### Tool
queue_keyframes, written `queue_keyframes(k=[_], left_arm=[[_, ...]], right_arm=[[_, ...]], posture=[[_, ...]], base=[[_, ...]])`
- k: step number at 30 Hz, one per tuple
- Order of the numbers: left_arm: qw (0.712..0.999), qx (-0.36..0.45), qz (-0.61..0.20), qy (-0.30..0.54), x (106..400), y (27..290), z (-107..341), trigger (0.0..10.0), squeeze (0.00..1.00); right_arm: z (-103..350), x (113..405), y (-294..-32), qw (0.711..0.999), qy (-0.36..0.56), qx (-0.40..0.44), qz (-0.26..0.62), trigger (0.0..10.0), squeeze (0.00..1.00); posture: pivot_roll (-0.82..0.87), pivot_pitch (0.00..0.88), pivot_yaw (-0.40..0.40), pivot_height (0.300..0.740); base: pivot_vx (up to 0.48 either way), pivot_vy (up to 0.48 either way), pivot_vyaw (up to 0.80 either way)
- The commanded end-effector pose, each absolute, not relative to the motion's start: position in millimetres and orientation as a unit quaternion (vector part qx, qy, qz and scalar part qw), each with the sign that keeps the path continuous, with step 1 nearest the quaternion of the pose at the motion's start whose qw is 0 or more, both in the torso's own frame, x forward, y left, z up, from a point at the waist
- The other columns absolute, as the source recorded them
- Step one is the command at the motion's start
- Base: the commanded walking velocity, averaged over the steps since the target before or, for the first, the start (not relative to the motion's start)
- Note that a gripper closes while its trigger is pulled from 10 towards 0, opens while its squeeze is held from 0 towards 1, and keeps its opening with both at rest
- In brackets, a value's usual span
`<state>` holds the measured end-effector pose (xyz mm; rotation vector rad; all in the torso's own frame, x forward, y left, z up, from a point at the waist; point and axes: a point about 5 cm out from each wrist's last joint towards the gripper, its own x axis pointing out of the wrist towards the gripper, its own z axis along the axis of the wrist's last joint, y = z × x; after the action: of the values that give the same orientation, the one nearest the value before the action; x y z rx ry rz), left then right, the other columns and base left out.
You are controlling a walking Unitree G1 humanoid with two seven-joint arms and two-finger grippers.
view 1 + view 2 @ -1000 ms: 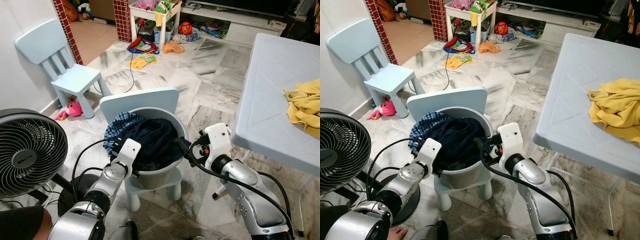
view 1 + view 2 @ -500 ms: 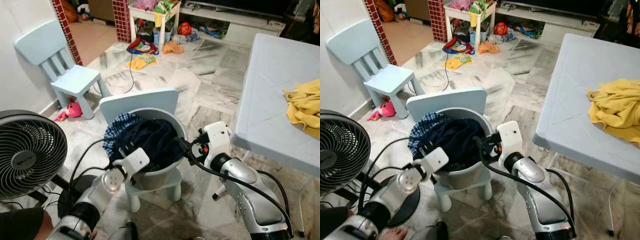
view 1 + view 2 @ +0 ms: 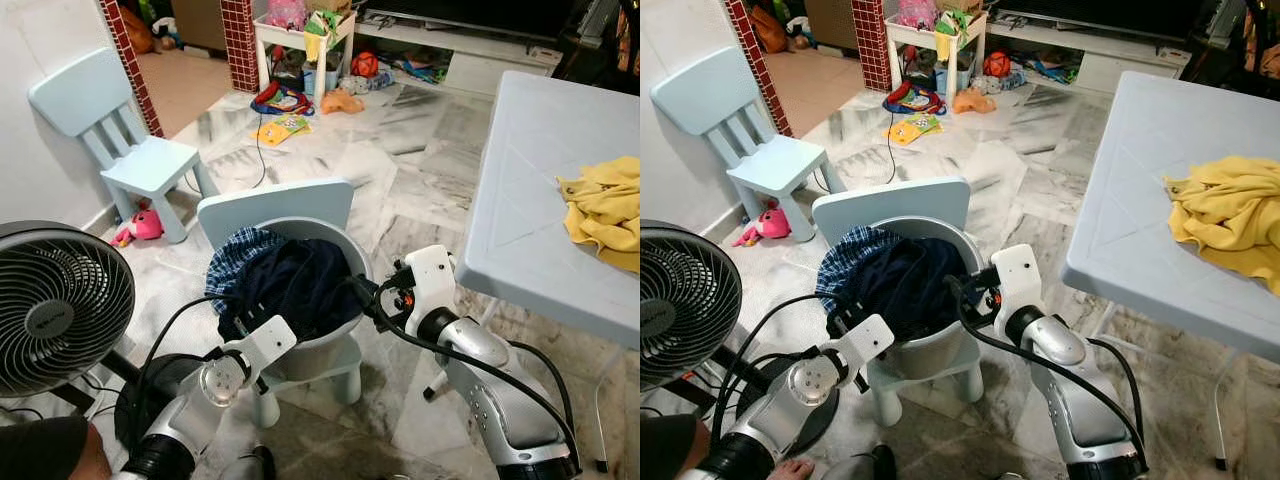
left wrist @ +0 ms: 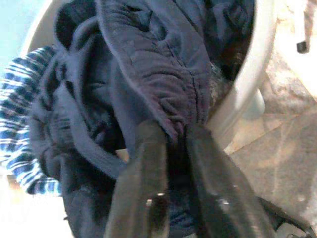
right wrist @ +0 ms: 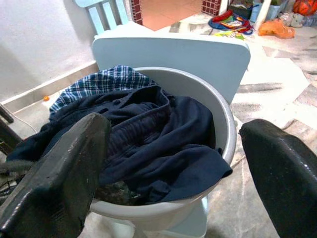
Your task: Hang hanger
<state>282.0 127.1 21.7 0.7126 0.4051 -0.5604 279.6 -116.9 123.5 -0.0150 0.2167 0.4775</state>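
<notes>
One grey laundry bucket (image 3: 340, 335) stands on the seat of a small pale-blue chair (image 3: 275, 205), heaped with a dark navy garment (image 3: 290, 285). It is crumpled, with a thick folded hem, and a blue-and-white checked cloth (image 3: 232, 262) lies under it at the side of the bucket nearer the fan (image 3: 60, 305). No hanger can be made out.

The left gripper (image 4: 171, 144) is at the near rim of the bucket, its two fingers almost closed, pinching a fold of the navy garment. The right gripper (image 3: 952, 292) sits just beside the bucket on the table (image 3: 530, 220) side, fingers (image 5: 59, 173) spread wide and empty.

Two pale-blue chairs are visible, the second chair (image 3: 115, 125) beyond the bucket by the wall. One yellow cloth (image 3: 605, 210) lies on the table.
</notes>
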Motion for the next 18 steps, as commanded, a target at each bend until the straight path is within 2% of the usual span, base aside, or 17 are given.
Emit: queue_keyframes(k=[1, 14, 16, 17, 18], left_arm=[[0.883, 0.334, -0.264, 0.196, 284, 129, 25, 10.0, 1.00], [0.917, 0.273, -0.203, 0.208, 304, 142, 35, 10.0, 1.00], [0.938, 0.208, -0.175, 0.213, 310, 143, 37, 10.0, 1.00], [0.938, 0.208, -0.175, 0.213, 310, 143, 37, 10.0, 1.00], [0.950, 0.166, -0.175, 0.198, 313, 138, 42, 10.0, 0.00]], right_arm=[[123, 281, -117, 0.965, 0.108, -0.010, 0.239, 10.0, 0.00], [123, 280, -117, 0.965, 0.108, -0.010, 0.240, 10.0, 0.00], [123, 280, -118, 0.965, 0.109, -0.011, 0.239, 10.0, 0.00], [123, 280, -118, 0.965, 0.109, -0.011, 0.239, 10.0, 0.00], [122, 279, -119, 0.965, 0.109, -0.011, 0.238, 10.0, 0.00]], posture=[[-0.13, 0.072, 0.011, 0.740], [-0.13, 0.073, 0.011, 0.740], [-0.13, 0.073, 0.011, 0.740], [-0.13, 0.073, 0.011, 0.740], [-0.14, 0.070, 0.016, 0.740]], base=[[0.000, 0.000, 0.00], [0.000, 0.000, 0.00], [0.000, 0.000, 0.00], [0.000, 0.000, 0.00], [0.000, 0.000, 0.00]])
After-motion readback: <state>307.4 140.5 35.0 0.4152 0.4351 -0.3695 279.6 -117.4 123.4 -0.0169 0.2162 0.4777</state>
